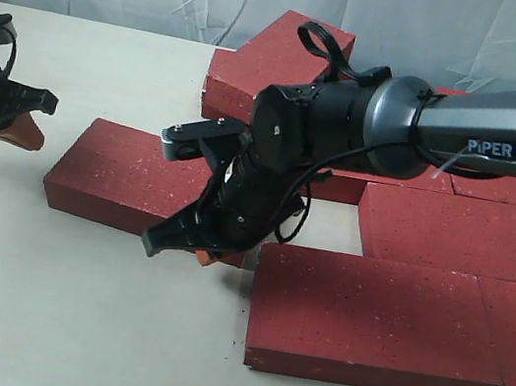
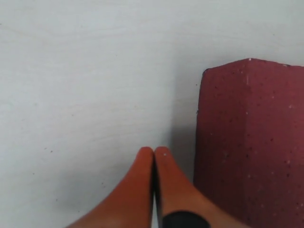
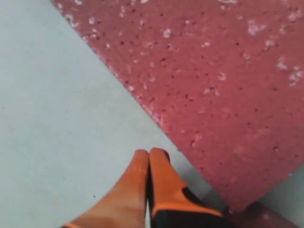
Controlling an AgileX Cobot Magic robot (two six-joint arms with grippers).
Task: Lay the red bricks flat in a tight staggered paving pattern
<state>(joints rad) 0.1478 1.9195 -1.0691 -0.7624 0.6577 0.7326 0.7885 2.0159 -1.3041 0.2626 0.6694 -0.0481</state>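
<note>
Red bricks [image 1: 452, 227] on table [image 1: 66, 319] — right arm [image 1: 488, 134] hides middle ones; right end effector [image 3: 149, 156] closed, empty; left end effector [image 2: 153, 153] likewise.

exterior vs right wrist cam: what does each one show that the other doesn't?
Exterior only: the left gripper at the far left, the whole spread of red bricks, and the right arm stretched over them. Right wrist only: the orange fingertips of the right gripper pressed together, over bare table right beside a brick's edge. Both: the right gripper, red brick with white flecks, the pale table.
</note>
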